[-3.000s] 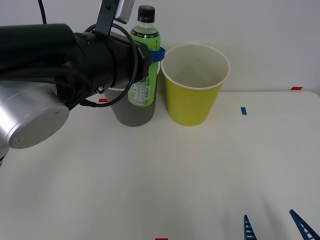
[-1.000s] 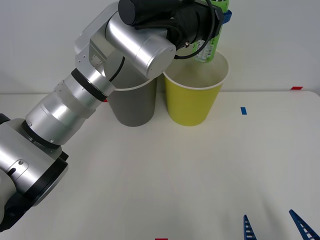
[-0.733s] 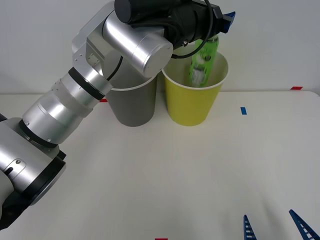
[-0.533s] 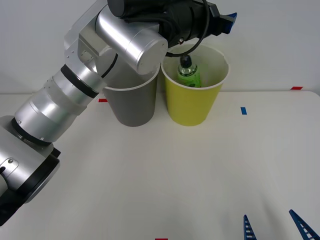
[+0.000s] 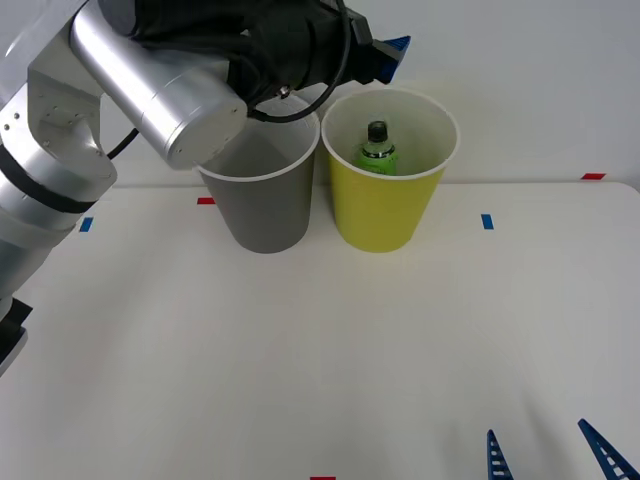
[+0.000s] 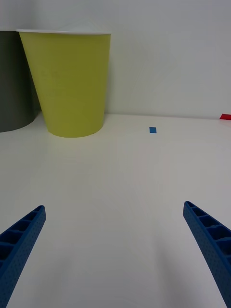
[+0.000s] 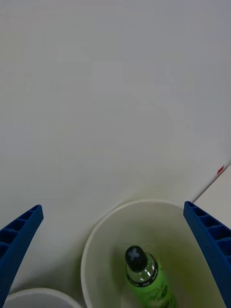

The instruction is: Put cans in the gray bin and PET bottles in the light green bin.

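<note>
The bottle (image 5: 377,148) stands inside the green bin (image 5: 385,205), only cap and shoulder visible. Left fingers (image 5: 390,55) (spread, empty) are above the bins; right fingers (image 5: 548,452) spread at the desk's (image 5: 300,360) near edge.

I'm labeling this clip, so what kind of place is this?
Probably a robot test bench, not a home: a bare white table against a blank wall, red and blue tape marks, and a gray bin beside a light green bin holding a PET bottle.

Matt plastic light green bin (image 5: 385,205), glossy clear plastic bottle (image 7: 144,279), ribbed blue pincer fingers (image 6: 207,243)
</note>
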You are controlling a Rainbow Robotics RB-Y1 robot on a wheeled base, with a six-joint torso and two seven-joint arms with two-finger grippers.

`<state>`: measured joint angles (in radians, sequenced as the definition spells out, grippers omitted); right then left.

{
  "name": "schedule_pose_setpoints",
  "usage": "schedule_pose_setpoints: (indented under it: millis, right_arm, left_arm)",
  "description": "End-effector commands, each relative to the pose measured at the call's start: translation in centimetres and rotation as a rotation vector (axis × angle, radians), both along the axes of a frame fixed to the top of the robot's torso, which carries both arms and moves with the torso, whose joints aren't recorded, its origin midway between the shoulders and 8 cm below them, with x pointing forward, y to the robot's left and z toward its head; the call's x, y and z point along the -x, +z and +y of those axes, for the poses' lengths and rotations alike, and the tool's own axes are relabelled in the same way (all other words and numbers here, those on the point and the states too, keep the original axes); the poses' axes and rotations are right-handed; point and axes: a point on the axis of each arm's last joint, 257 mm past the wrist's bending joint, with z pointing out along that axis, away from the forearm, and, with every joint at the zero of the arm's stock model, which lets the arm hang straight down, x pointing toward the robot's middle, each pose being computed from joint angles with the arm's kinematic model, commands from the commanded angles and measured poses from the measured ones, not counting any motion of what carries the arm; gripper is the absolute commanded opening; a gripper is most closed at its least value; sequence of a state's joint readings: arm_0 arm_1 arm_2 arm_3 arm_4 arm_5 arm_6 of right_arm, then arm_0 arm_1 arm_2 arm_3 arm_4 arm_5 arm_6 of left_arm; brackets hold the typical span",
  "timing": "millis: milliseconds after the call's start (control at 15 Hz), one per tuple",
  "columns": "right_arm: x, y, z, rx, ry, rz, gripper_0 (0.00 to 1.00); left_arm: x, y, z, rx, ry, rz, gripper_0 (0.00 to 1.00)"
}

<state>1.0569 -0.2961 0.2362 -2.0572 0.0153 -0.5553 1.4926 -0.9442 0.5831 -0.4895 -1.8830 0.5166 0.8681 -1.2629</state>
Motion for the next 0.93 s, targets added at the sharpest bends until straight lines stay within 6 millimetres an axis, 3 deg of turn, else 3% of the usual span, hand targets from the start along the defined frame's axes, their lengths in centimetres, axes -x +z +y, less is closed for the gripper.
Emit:
schedule_pose_setpoints:
  millis: [67, 467, 933]
  right_arm:
    - [0.0, 0.0, 0.0, 0.0, 0.0, 0.0, 1.0]
    - [0.0, 0.0, 0.0, 0.0, 0.0, 0.0, 1.0]
    - [0.0, 0.0, 0.0, 0.0, 0.0, 0.0, 1.0]
  left_arm:
    - [2.4, -1.8, 4.9, 0.022, 0.031, -0.002, 1.0]
    - [7.8, -8.5, 11.9, 0.041, 0.125, 0.054, 1.0]
    - [13.8, -14.5, 16.9, 0.064, 0.227, 0.165, 1.0]
